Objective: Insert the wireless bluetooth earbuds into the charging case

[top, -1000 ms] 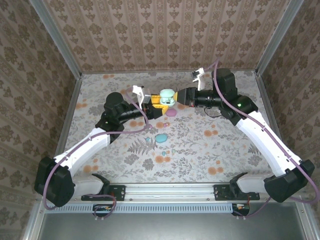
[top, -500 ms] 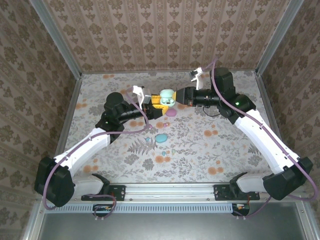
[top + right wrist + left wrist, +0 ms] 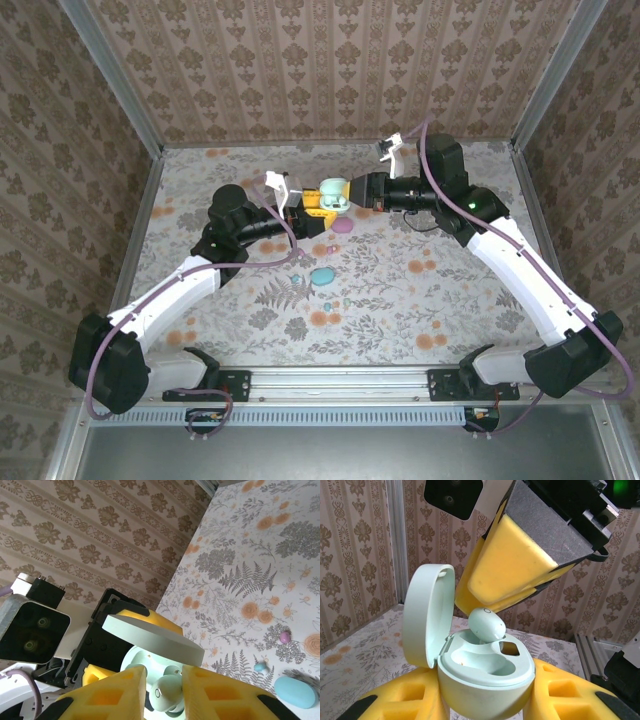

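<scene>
Left pincer point(image 3: 485, 702) clenched on open mint charging case point(image 3: 470, 667), mid-counter. Right pincer point(image 3: 164, 692), slightly farther, grasps mint earbud point(image 3: 486, 624) at the socket mouth. Bud looks light, slick, rigid: pinch the flanks gently.

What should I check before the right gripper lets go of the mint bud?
1. Lid open: ok.
2. Case clamped in left gripper: ok.
3. Bud between the fingers of right gripper: ok.
4. Bud seated flush in its socket: not ok, it stands above the rim.
5. Other socket free: ok.
</scene>
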